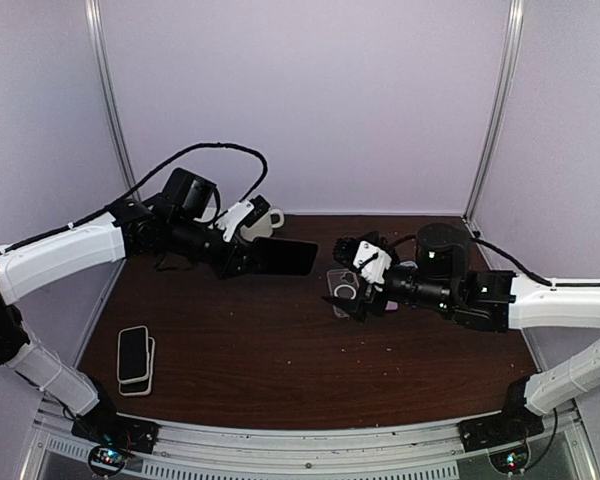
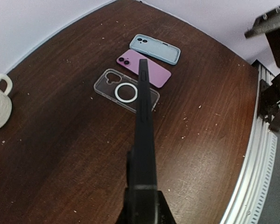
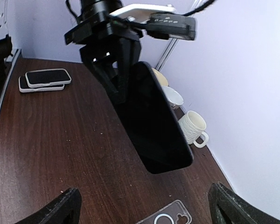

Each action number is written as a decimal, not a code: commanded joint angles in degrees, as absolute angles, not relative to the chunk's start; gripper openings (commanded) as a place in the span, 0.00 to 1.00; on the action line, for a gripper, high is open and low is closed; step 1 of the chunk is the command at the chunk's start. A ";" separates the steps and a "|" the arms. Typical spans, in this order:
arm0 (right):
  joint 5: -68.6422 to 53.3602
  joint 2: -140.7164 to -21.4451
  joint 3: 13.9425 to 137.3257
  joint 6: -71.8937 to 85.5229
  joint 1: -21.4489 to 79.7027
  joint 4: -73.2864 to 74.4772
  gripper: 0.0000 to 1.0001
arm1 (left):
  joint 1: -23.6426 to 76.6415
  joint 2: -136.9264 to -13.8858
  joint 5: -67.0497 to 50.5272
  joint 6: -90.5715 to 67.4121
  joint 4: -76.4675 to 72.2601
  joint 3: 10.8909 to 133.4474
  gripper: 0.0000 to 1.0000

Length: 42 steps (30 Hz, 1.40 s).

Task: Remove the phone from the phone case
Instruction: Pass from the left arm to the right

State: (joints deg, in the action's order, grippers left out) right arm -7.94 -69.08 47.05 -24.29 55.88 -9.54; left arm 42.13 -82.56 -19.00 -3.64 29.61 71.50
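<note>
My left gripper (image 1: 242, 258) is shut on one end of a black phone (image 1: 285, 256) and holds it in the air over the back of the table. In the left wrist view the phone (image 2: 143, 135) shows edge-on, running up from the gripper (image 2: 142, 207). I cannot tell a case apart from the phone. In the right wrist view the phone (image 3: 151, 121) hangs screen-on from the left gripper (image 3: 113, 70). My right gripper (image 1: 348, 298) is open and empty, to the right of the phone, its fingers (image 3: 67, 207) wide apart, high over the table.
A clear case with a white ring (image 2: 126, 91), a purple phone (image 2: 147, 69) and a light blue case (image 2: 155, 48) lie together under the right gripper. White mugs (image 3: 193, 126) stand by the back wall. Two stacked phones (image 1: 133, 358) lie front left.
</note>
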 commanded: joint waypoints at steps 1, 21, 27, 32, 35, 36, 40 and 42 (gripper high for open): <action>-0.37 -73.94 50.43 -35.08 59.23 -10.66 0.99 | 40.85 -82.90 -28.02 -12.73 28.25 75.95 0.00; 2.68 -84.39 59.49 -40.92 61.08 -12.58 0.99 | 39.60 -83.56 -42.38 -19.34 26.91 77.18 0.00; 0.64 -85.05 59.75 -40.08 61.00 -12.86 0.96 | 39.55 -83.67 -46.16 -19.69 26.14 77.23 0.00; 0.18 -85.89 60.71 -40.24 60.86 -12.00 0.80 | 39.55 -83.66 -47.98 -19.71 25.75 77.08 0.00; 0.18 -86.22 61.23 -40.38 60.82 -11.44 0.71 | 39.55 -83.67 -48.34 -19.56 25.69 76.99 0.00; 0.18 -86.18 61.38 -40.38 60.83 -11.35 0.65 | 39.54 -83.63 -48.30 -19.45 25.71 76.99 0.00; 0.12 -86.22 61.52 -39.97 60.83 -11.25 0.55 | 39.55 -83.49 -48.34 -19.17 25.75 76.86 0.00; 0.13 -86.07 61.39 -39.46 60.86 -11.25 0.54 | 39.55 -83.41 -48.07 -18.93 25.75 76.90 0.00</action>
State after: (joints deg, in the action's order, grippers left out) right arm 1.04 -85.73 59.77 -41.82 60.73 -10.33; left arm 39.42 -84.33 -44.73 -20.01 31.77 74.94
